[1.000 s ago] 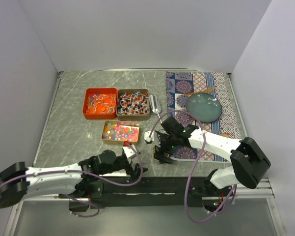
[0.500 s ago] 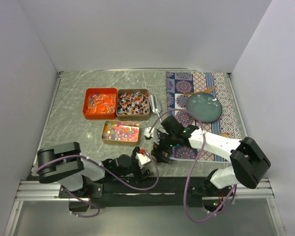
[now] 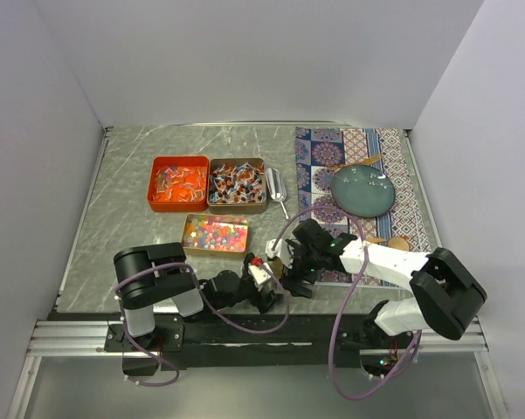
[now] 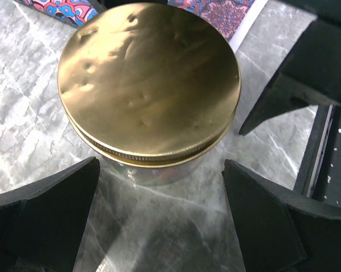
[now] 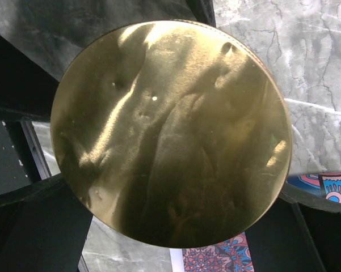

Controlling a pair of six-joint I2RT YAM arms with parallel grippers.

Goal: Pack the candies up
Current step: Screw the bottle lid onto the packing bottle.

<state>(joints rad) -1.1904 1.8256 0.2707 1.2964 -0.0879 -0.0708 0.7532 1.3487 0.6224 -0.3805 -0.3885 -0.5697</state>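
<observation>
The candies lie in three tins: orange wrapped pieces in the red tin [image 3: 178, 183], mixed wrapped pieces in the brown tin [image 3: 237, 185], and bead-like pieces in the gold tin [image 3: 215, 233]. A glass jar with a gold lid [image 4: 149, 79] stands on the table between my grippers. My left gripper [image 3: 266, 286] is open, and in the left wrist view [image 4: 161, 165] the jar sits just beyond its tips. My right gripper [image 3: 295, 276] is over the jar. The lid [image 5: 170, 130] fills its view, and its fingers [image 5: 40, 232] straddle it with their tips hidden.
A silver scoop [image 3: 275, 185] lies beside the brown tin. A teal plate [image 3: 364, 189] sits on a patterned mat [image 3: 328, 150] at the right. The mat's edge [image 4: 57, 11] lies just to the right of the jar. The arm-base rail runs along the near edge.
My left arm has swung in from the far left and folded, bringing its gripper up to the jar. My right gripper has shifted slightly nearer and to the right.
</observation>
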